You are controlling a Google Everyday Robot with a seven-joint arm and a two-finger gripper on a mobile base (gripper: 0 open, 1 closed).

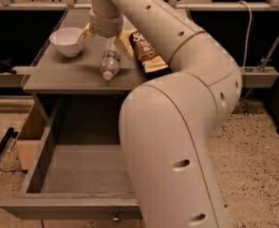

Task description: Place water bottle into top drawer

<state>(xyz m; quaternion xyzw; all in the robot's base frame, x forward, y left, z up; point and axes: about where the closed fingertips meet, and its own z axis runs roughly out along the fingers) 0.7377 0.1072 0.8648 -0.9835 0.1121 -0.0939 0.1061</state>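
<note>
Cut-off "Se" on snack bag [147, 52]
</note>
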